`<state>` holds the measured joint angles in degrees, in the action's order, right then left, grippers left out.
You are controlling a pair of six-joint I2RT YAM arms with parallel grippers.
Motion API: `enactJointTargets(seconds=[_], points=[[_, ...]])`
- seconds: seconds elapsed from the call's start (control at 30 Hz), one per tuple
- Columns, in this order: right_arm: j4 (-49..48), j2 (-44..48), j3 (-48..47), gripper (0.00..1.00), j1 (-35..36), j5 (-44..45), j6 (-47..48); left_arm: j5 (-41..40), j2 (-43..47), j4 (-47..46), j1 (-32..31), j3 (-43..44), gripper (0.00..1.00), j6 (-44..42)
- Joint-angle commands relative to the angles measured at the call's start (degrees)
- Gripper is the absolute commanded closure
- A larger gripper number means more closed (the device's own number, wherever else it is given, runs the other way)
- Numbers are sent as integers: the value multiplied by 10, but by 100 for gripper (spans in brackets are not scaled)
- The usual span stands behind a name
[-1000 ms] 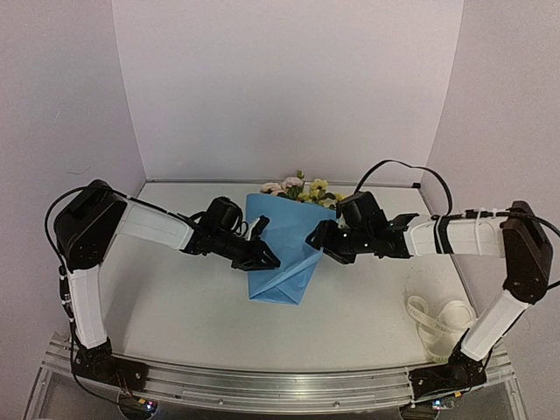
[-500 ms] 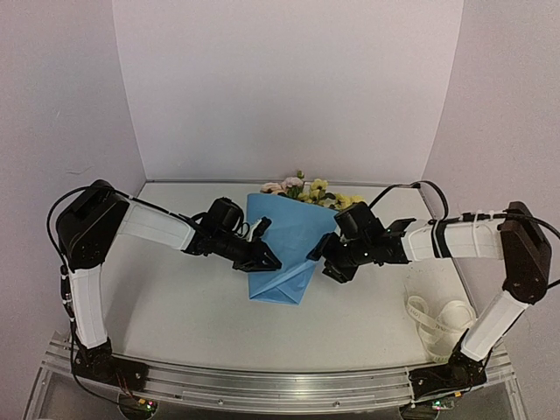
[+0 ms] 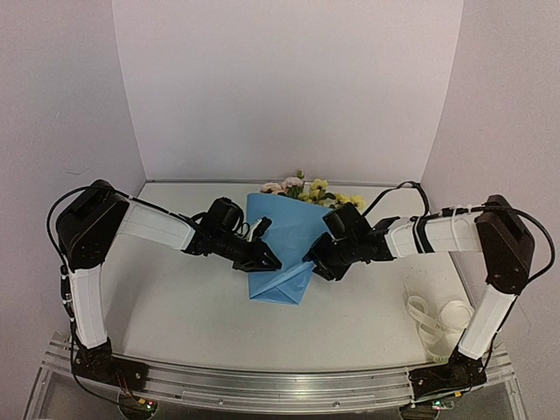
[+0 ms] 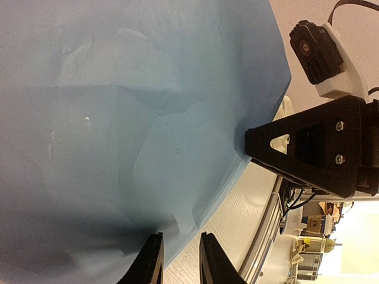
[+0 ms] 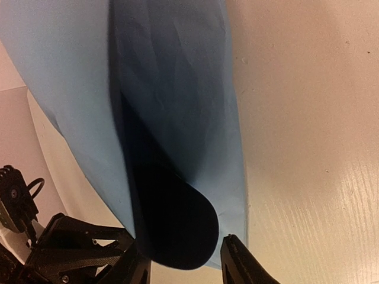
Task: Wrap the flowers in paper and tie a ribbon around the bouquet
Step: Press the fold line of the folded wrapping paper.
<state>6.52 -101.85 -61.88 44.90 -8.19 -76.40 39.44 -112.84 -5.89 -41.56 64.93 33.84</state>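
Bouquet (image 3: 282, 254) lies flat mid-worktop (image 3: 175, 306): a blue paper cone, narrow end toward the arms, wide rim on the far side. Flowers (image 3: 308, 190) sit inside it, with pink and yellow blossoms poking out over the rim, close to the back wall (image 3: 289, 87). Left gripper (image 3: 271, 260) is at the cone's left edge, low down. Its jaws are a narrow gap apart, the paper edge is right at the gap, and worktop shows between. Right gripper (image 3: 312, 265) is at the cone's right edge, opposite the left one. Its jaws are apart either side of a rolled dark-blue fold, can't tell if they pinch it. Ribbon (image 3: 437, 319) lies in loose loops at the near right corner beside the right arm (image 3: 490, 306), well apart from the bouquet.
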Motion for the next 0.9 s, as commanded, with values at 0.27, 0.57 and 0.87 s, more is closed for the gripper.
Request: enactJointTargets(seconds=[0.27, 0.57, 0.87], points=[[-29, -28, -44, 76, -14, 14, 9, 19, 1, -19, -2, 12, 77, -10], [-74, -14, -25, 100, -12, 18, 65, 34, -2, -24, -2, 9, 77, -3], [-158, 14, 46, 100, 19, 99, 175, 70, -16, 0, -6, 9, 79, -10]])
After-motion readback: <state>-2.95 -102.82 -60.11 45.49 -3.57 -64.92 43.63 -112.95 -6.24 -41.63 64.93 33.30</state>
